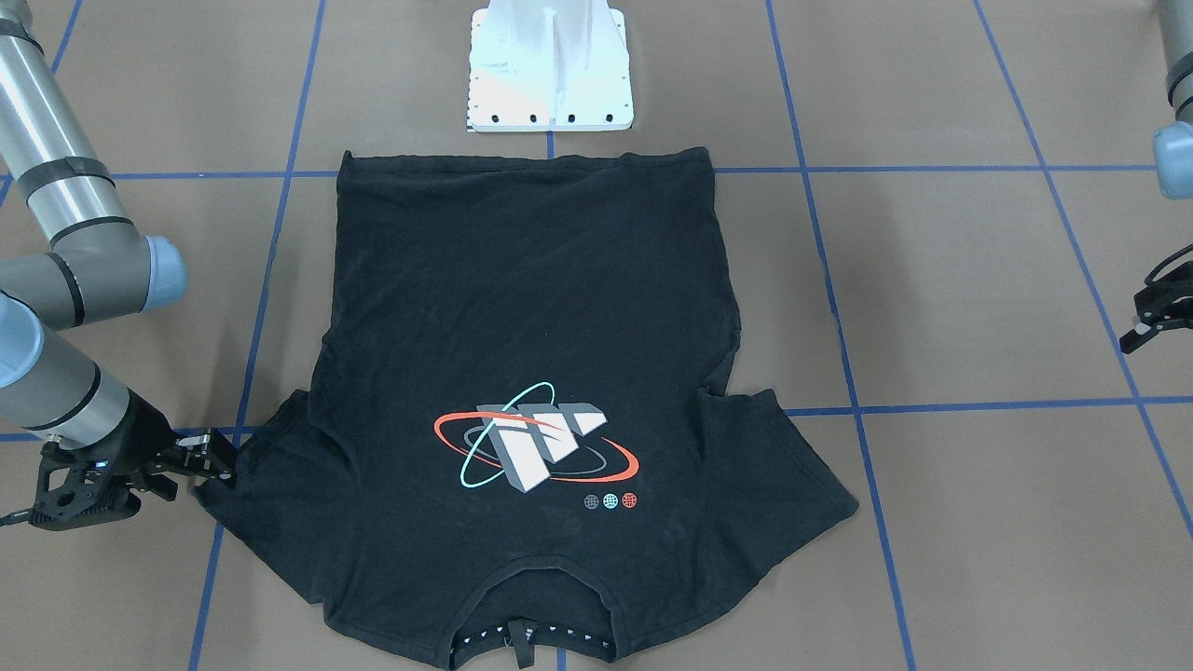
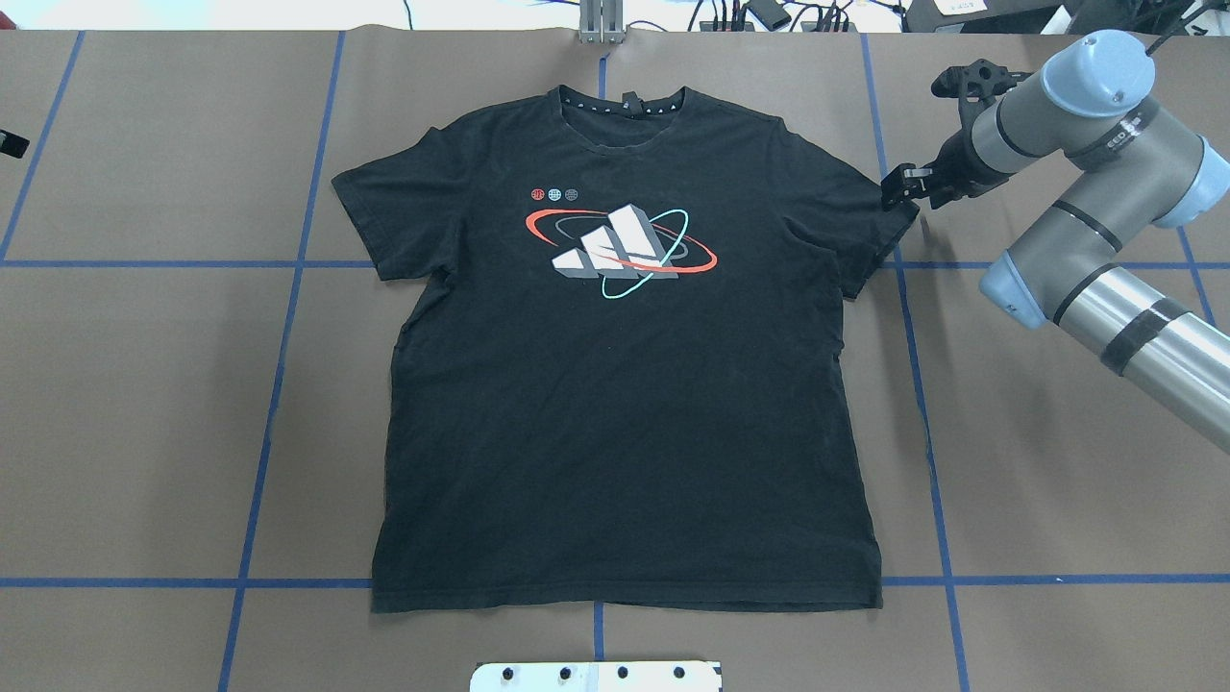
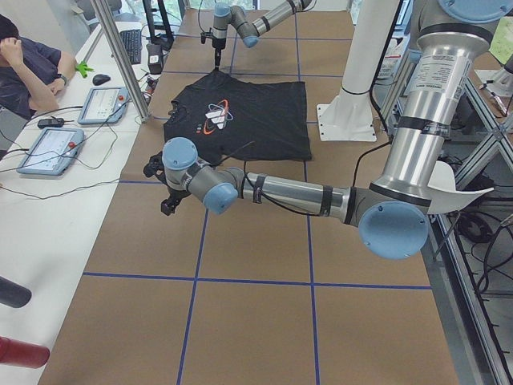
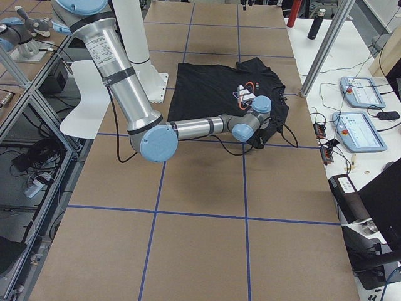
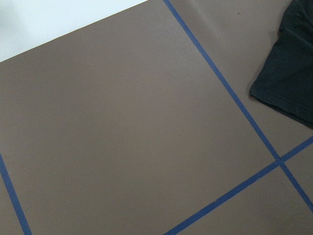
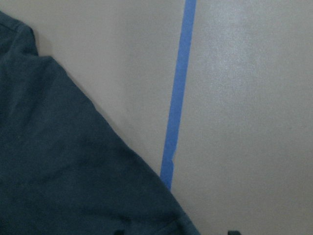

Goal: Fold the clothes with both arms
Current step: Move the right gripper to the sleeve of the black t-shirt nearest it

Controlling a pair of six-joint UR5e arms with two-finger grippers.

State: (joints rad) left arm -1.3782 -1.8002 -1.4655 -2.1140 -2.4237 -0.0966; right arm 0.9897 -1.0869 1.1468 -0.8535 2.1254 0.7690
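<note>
Brown paper covers the tabletop (image 2: pixel 144 432), marked into squares by blue tape lines (image 2: pixel 279 384). Nearest the robot, just past the white pedestal base (image 2: pixel 596 676), lies the hem of the black T-shirt (image 2: pixel 625 413). The shirt is spread flat and face up, its body running straight away from the base. Farther out on the chest sits the print (image 2: pixel 620 245) of grey-white blocks ringed by red and teal ovals. Level with it, both short sleeves are spread out to the sides.

The right hand (image 2: pixel 896 189) is down at the outer tip of the right sleeve (image 2: pixel 846 211). In the wrist view its jaws stand fairly wide apart, with the sleeve's edge lying between them.

The left hand (image 1: pixel 1142 326) hangs over bare paper well apart from the left sleeve (image 2: pixel 384 211). I cannot tell whether it is wide or closed.

Farthest away, the collar (image 2: pixel 623 120) lies near the tabletop's far edge.
</note>
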